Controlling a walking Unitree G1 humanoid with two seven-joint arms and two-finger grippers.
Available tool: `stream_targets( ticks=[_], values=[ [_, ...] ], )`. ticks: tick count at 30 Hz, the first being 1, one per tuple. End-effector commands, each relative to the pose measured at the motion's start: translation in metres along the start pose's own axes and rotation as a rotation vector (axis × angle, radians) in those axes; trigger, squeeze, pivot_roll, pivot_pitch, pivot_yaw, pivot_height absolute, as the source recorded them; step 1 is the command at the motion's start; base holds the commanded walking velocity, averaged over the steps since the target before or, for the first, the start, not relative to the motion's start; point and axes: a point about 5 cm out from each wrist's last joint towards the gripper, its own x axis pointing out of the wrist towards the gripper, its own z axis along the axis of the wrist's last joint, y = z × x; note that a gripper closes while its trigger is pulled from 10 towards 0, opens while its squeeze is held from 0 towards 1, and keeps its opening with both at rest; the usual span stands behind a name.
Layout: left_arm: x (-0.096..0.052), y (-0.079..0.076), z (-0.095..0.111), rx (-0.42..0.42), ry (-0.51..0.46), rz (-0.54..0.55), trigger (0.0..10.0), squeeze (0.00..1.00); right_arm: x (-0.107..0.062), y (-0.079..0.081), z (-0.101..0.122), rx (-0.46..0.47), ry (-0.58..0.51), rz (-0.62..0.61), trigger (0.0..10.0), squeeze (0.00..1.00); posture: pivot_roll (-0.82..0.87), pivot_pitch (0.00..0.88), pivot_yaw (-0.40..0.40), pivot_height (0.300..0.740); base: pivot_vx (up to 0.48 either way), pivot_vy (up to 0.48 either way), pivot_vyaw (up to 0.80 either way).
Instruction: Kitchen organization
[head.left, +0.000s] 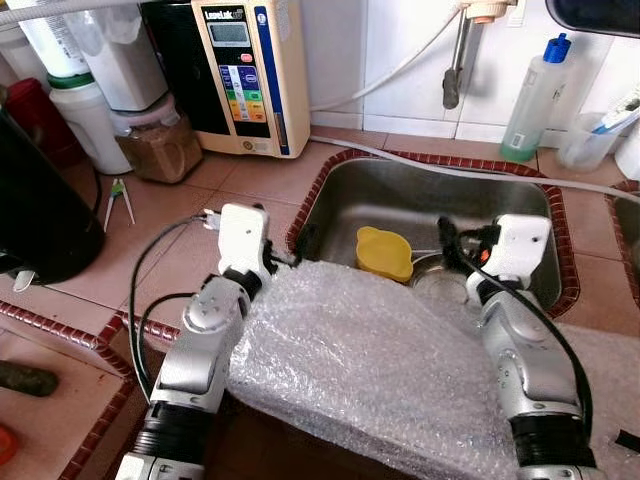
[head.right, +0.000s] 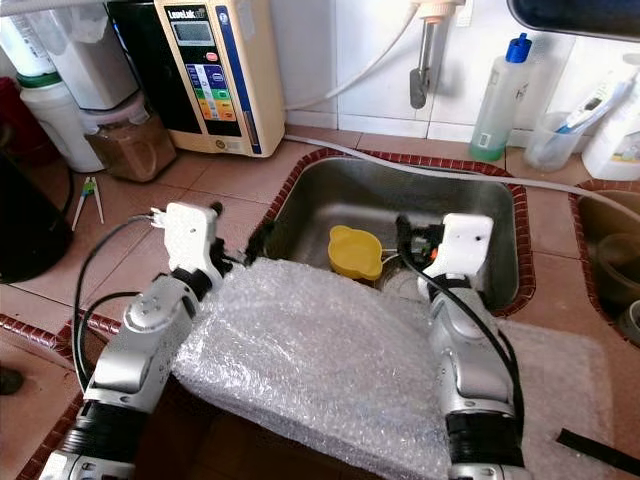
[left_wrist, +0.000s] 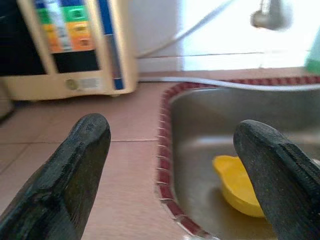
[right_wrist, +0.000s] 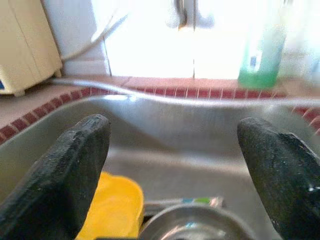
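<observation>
A steel sink (head.left: 420, 195) is set into the tiled counter, with a yellow plastic cup (head.left: 384, 253) lying on its floor beside a round steel bowl. A sheet of bubble wrap (head.left: 370, 360) covers the counter's front edge between my two arms. My left gripper (head.left: 298, 246) hovers open over the sink's near left corner; in the left wrist view the cup (left_wrist: 237, 185) lies just past its fingers (left_wrist: 65, 175). My right gripper (head.left: 450, 240) is open above the sink floor, to the right of the cup (right_wrist: 112, 210) and over the bowl.
A cream water machine (head.left: 250, 75), jars (head.left: 160, 140) and a black appliance (head.left: 35, 220) crowd the counter at left. Small scissors (head.left: 118, 200) lie on the tiles. A faucet (head.left: 455, 60) and a soap bottle (head.left: 535, 100) stand behind the sink, and a white hose (head.left: 480, 172) runs along its back rim.
</observation>
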Motion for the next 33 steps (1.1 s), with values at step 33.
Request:
stream_targets(
  ticks=[33],
  values=[
    [0.001, -0.003, -0.011, -0.11, 0.045, 0.087, 10.0, 0.0, 0.002, 0.009, 0.036, -0.036, -0.066, 0.117, 10.0, 0.88, -0.19, 0.011, 0.007, 0.74, 0.0, 0.0, -0.17]
  ],
)
